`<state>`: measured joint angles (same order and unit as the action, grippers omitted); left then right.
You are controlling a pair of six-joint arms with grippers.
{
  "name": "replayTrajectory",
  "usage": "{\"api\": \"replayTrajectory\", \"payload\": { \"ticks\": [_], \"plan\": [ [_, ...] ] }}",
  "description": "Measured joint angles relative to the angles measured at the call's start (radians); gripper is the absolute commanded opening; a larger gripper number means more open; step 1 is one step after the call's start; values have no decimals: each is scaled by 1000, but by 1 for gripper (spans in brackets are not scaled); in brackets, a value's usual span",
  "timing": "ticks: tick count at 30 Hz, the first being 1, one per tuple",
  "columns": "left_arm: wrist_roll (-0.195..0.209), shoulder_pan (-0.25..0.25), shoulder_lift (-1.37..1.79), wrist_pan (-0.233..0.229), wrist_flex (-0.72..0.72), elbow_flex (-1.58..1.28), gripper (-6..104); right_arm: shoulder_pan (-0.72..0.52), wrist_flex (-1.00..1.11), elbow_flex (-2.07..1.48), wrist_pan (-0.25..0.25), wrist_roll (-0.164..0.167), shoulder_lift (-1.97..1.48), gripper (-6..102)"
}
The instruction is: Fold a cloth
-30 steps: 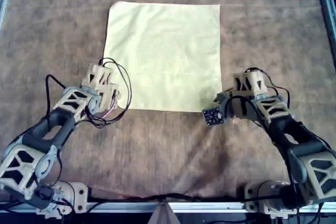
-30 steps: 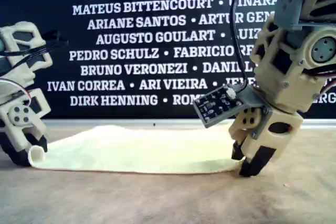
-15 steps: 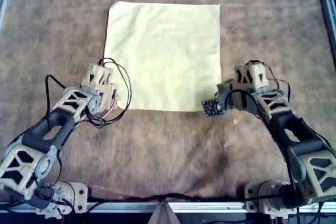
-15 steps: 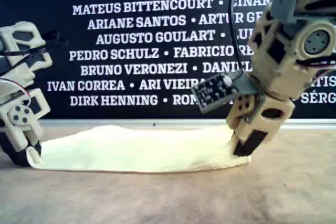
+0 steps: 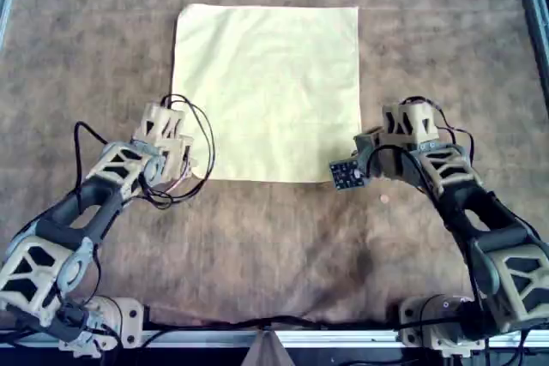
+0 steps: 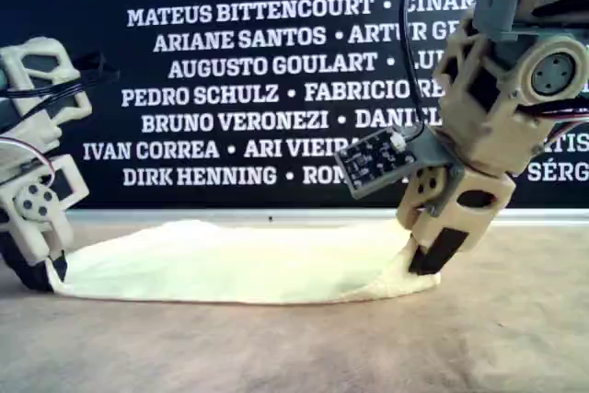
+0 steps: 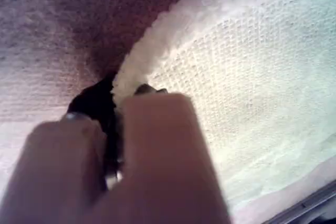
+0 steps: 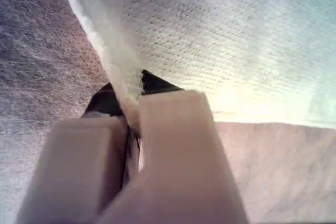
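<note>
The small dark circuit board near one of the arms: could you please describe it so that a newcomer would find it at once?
On the brown felt-like table cover, find the pale yellow square cloth. Just off its near corner on the overhead view's right, a small dark circuit board juts from the beige arm there. It is the only flat, dark, speckled rectangle among beige plastic parts.

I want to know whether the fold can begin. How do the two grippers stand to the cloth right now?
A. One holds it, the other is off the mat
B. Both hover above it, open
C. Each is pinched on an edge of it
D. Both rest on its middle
C: both wrist views show an edge of the cloth clamped between the jaws of my first gripper and my second gripper.
</note>
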<state>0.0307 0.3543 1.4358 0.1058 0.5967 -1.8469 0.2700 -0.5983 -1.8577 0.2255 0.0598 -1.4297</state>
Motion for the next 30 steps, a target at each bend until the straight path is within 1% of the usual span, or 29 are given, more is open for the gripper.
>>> {"api": "replayTrajectory", "payload": {
  "ticks": [7, 12, 14, 17, 22, 30],
  "plan": [
    [0, 0, 60, 2, 49, -20, 0, 2, -2, 0, 0, 0, 0, -2],
    [0, 0, 221, 2, 51, -107, 0, 0, -2, -71, 0, 0, -21, -2],
    [0, 0, 298, 8, 52, -149, 0, -2, -2, -129, 0, 0, -77, -2],
    [0, 0, 385, 5, 54, -212, 0, -2, -2, -222, 0, 2, -212, -2],
    [0, 0, 431, 5, 55, -310, 0, 0, -2, -345, 9, 3, -390, -2],
    [0, 0, 434, 5, 55, -353, 0, 0, -2, -397, 9, 3, -457, -2]
  ]
}}
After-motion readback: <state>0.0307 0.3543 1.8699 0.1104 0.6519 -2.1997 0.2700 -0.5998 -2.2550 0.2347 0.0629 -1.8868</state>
